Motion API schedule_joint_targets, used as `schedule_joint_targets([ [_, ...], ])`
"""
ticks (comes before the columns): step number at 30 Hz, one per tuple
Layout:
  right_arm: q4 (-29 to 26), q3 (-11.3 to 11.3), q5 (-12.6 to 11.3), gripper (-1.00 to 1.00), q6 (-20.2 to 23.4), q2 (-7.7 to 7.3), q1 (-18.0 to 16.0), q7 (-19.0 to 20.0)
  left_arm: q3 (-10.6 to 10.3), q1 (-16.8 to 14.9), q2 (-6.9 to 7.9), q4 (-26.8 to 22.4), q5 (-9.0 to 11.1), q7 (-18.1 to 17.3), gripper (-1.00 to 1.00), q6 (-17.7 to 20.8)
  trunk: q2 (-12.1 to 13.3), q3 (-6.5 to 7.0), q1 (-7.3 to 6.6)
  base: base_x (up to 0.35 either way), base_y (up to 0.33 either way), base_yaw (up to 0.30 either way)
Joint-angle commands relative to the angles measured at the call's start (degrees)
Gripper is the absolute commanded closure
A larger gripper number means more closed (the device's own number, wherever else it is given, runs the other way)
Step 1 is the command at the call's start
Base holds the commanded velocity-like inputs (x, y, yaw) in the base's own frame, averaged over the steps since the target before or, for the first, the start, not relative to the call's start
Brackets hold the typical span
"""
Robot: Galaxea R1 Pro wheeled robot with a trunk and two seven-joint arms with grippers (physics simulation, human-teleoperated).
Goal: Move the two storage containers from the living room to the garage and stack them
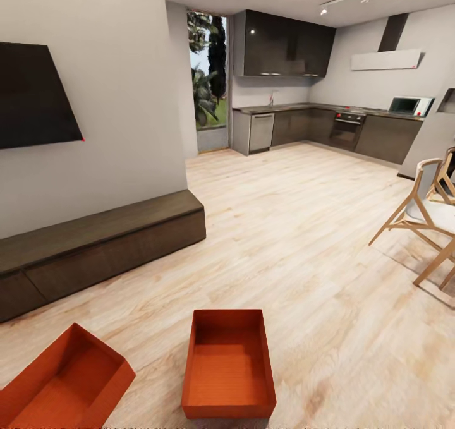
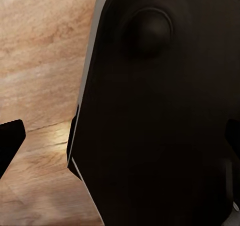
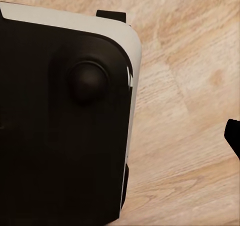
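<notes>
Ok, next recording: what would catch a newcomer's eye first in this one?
Two orange-red storage containers sit open and empty on the light wood floor nearest the camera: one near the centre, the other angled at the lower left. Behind them, a long dark low cabinet runs under a wall-mounted black screen.

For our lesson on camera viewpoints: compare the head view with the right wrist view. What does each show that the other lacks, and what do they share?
Head view alone: two orange-red storage containers, one near the middle and one at the lower left, both open and empty, standing apart; a long dark low cabinet; a wooden chair; a kitchen at the back.

Right wrist view alone: a close-up of the robot's own dark body panel with a white edge, and a dark end effector finger tip at the frame edge.

Shared: the light wood plank floor.
</notes>
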Motion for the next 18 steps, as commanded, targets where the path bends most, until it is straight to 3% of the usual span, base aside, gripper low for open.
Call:
schedule_joint_targets([
  [1,0.1,0.4,-0.6,-1.0,-0.3,0.02,-0.1,0.3,0.3,0.0,-0.02,-0.1,0.3,0.0,-1.0,0.4,0.0,-0.14,-0.01,0.0,0.0,0.0],
  [18,0.1,0.4,-0.6,-1.0,-0.4,0.24,-0.1,0.3,0.2,0.0,-0.02,-0.1,0.3,0.0,-1.0,0.4,0.0,-1.72,-0.01,0.0,0.0,0.0],
])
